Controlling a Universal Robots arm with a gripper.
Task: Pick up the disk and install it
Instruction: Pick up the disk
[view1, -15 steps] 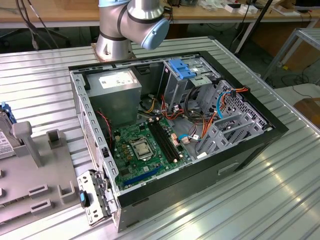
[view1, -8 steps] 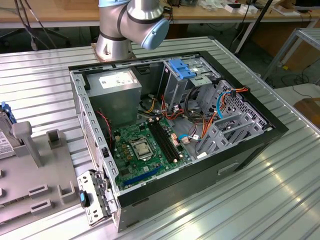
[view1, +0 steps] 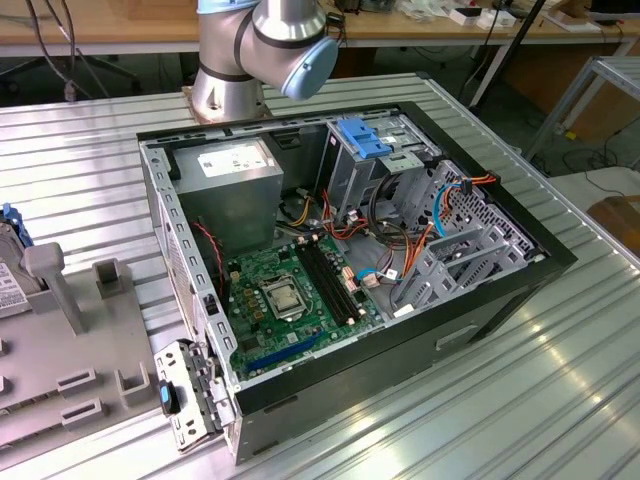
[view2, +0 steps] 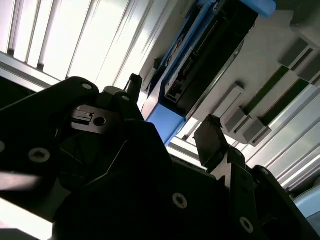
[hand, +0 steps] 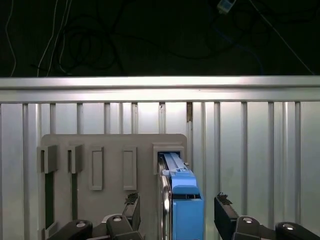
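Ribbed aluminium table (view1: 560, 400) in a workshop carries an open computer case (view1: 480, 300) lying on its side, its green motherboard (view1: 290, 290), grey power-supply box (view1: 235, 190) and blue-latched drive cage (view1: 365, 135) exposed. Behind the case stands the base of the robot arm (view1: 265, 40). Toward the exterior view's left sits a grey holder tray (view1: 100, 330) with slots and posts.

The disk (hand: 182, 210) stands on edge in a slot of that tray, at the far left edge of the exterior view, its blue rail facing the arm's cameras. In both wrist views the gripper (hand: 175, 200) hangs over the disk with its black fingers (hand: 132, 205) spread wide, one on either side of the blue rail. Each finger stands just beside the disk with a gap showing, so nothing is grasped. The second wrist view shows the disk's dark connector end (view2: 200, 55) between the fingertips.
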